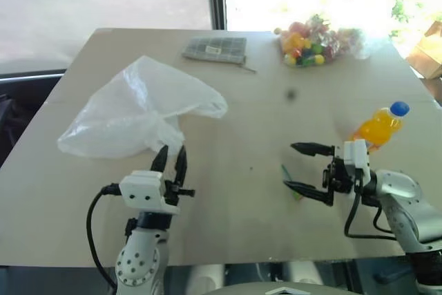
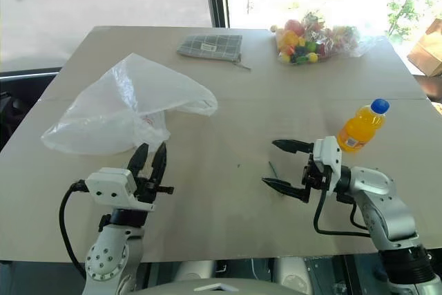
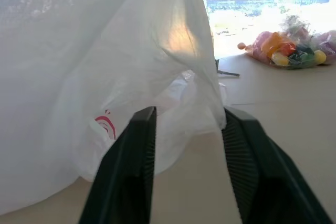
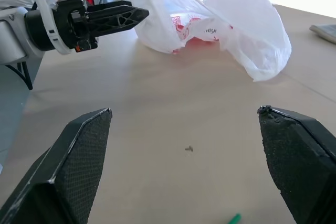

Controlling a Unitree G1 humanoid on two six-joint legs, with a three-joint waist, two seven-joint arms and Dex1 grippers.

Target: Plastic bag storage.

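plastic bag is lying crumpled on the robot's left half of the table, its near edge just beyond the tips of the left gripper. in the left wrist view the white film with a red print is hanging just ahead of the two fingers; they are standing narrowly apart, and i cannot tell whether any film is lying between them. the bag's far lobe is reaching toward the middle of the table, well short of the far edge.

the right gripper is pointing sideways toward the left one, its fingers spread wide and holding nothing. a broad stretch of bare tabletop is lying open between the two sets of fingertips. a small green scrap is lying on the table close by the right gripper's fingertips.

an orange drink bottle with a blue cap is standing upright just behind the right gripper. a clear bag of colourful sweets is sitting at the far edge, well beyond the right fingers. a flat checked pouch is lying near the far edge, beyond the plastic bag and apart from it.
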